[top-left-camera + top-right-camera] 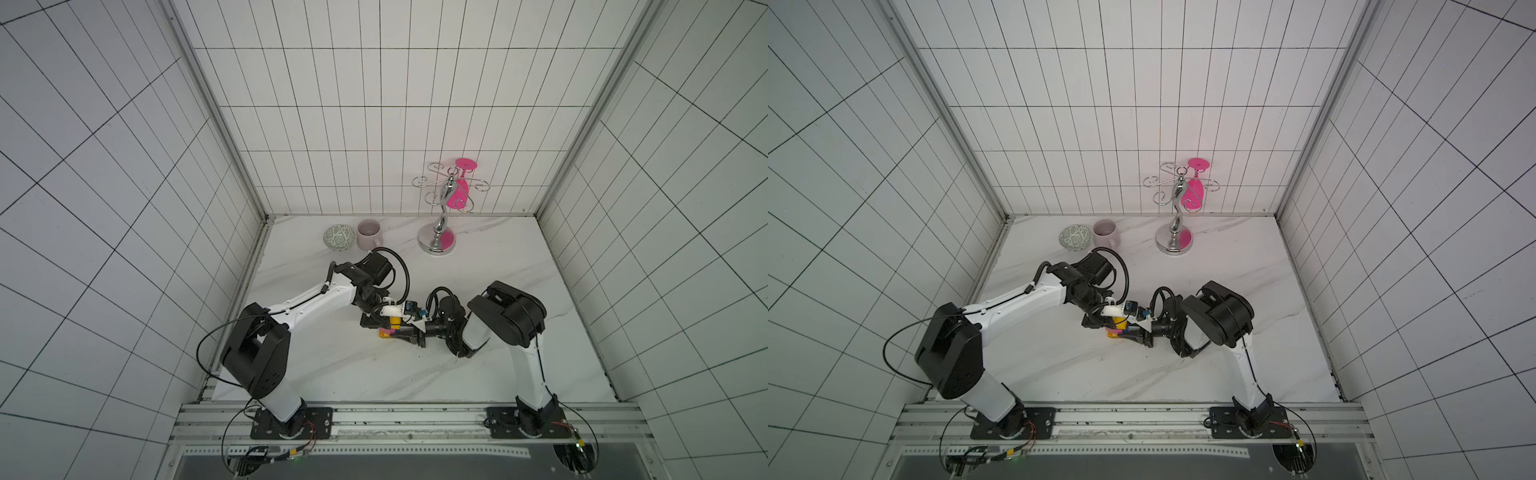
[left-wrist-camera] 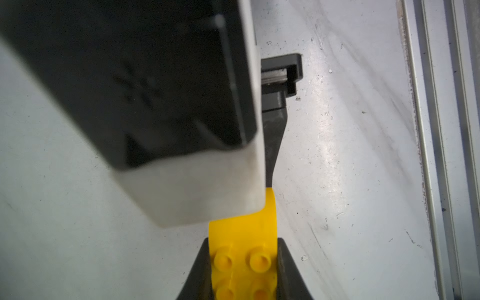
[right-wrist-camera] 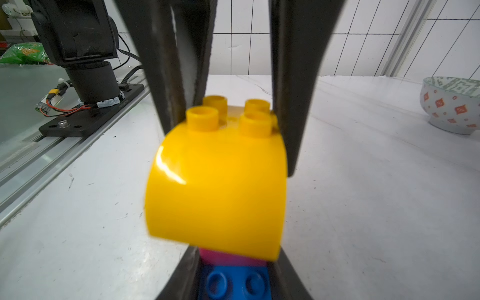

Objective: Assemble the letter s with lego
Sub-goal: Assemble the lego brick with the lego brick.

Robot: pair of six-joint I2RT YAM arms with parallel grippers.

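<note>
Raised between both grippers near the middle of the table [image 1: 478, 365], the yellow brick [image 3: 218, 187] is being held above a pink brick [image 3: 228, 255] that is riding on a blue brick [image 3: 233, 283]. These pieces are looking light, rigid and glossy, so the curved yellow face is likely offering poor purchase; flat side walls are giving the safer hold. The left gripper [image 2: 242, 240] is pinching the yellow brick's sides by its studs, while the right gripper [image 3: 235, 259] is clamping the blue brick, well apart from the bowl [image 1: 338, 237] and mug [image 1: 369, 233].
</note>
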